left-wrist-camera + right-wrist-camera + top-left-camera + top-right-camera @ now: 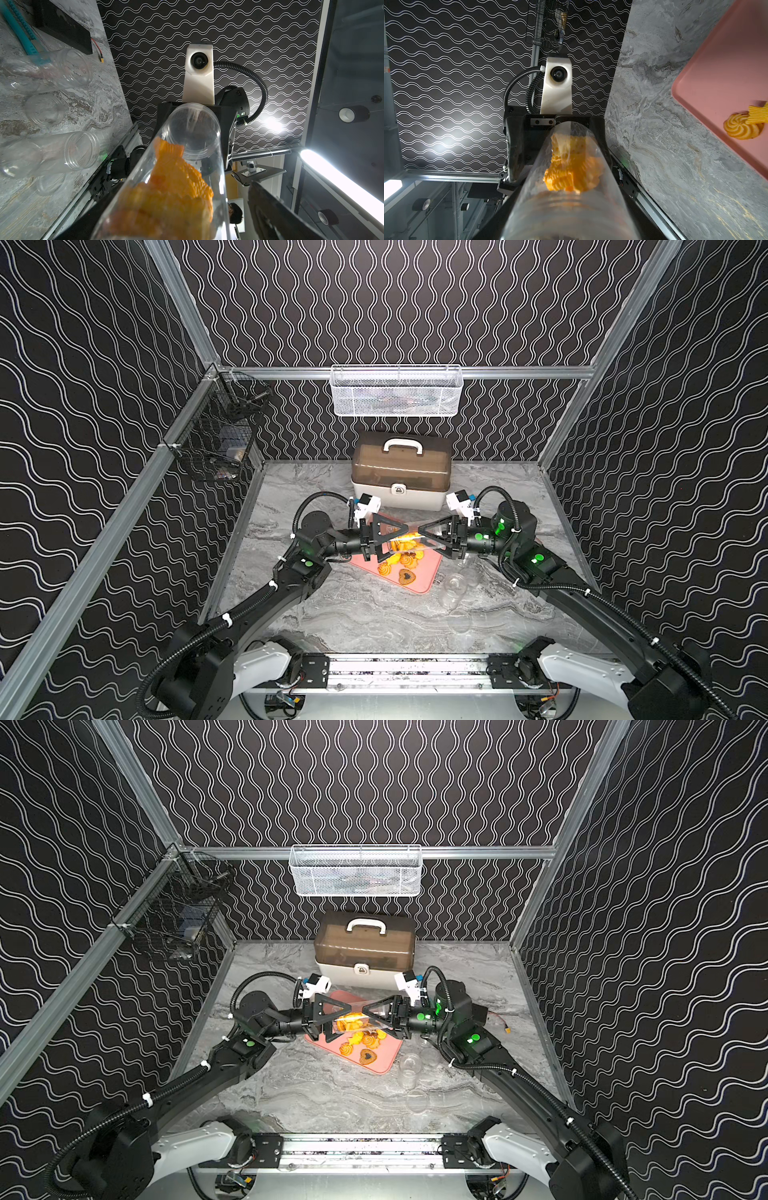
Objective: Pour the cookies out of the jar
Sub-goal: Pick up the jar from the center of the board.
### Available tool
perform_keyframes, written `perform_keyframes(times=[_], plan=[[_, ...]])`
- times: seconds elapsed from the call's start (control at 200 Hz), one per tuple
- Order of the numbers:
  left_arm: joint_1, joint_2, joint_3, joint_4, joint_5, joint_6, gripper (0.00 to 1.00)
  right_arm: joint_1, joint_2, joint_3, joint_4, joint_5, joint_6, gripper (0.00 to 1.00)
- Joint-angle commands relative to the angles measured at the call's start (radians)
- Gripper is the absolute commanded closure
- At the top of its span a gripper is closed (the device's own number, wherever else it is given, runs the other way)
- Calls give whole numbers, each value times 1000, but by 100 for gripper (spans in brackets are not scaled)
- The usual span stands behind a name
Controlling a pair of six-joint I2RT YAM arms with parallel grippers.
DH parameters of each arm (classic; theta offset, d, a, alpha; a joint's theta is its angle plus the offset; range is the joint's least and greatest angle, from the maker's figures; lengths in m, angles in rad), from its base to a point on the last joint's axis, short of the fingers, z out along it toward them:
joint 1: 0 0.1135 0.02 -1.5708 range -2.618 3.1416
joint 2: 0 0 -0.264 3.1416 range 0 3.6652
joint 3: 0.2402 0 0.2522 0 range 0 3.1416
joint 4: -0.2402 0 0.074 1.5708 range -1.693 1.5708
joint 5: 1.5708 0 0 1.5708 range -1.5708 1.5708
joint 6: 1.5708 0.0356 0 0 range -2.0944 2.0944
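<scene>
A clear jar [409,540] [358,1021] hangs level above the pink tray [424,577] [384,1061], with my two grippers facing each other at its ends. Orange cookies [176,187] [571,172] lie bunched inside it, toward the left gripper's end. More cookies [401,566] [365,1046] lie on the tray below. My right gripper [426,537] [566,224] is shut on the jar's threaded end. The left gripper [397,537] [176,218] straddles the other end, its jaws open. A gap shows between one finger [270,209] and the jar wall.
Several empty clear jars [455,589] [47,70] lie on the marble table right of the tray. A brown-lidded storage box [401,472] stands behind the tray. A white basket [397,391] and a black wire basket [224,427] hang on the walls.
</scene>
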Motion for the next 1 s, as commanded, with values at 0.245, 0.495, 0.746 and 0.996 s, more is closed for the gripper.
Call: perform_keyframes(times=[0.245,0.495,0.746,0.996], plan=[[-4,22,-27,161,17,-79,27,1,-9,-8,21,29,7,33],[-3,28,-31,159,17,-72,30,1,-6,2,-6,29,-1,20],[-2,26,-17,109,25,-36,34,0,-27,36,-129,57,-59,10],[-2,36,-20,148,32,-60,35,-9,-62,48,-215,65,-99,5]])
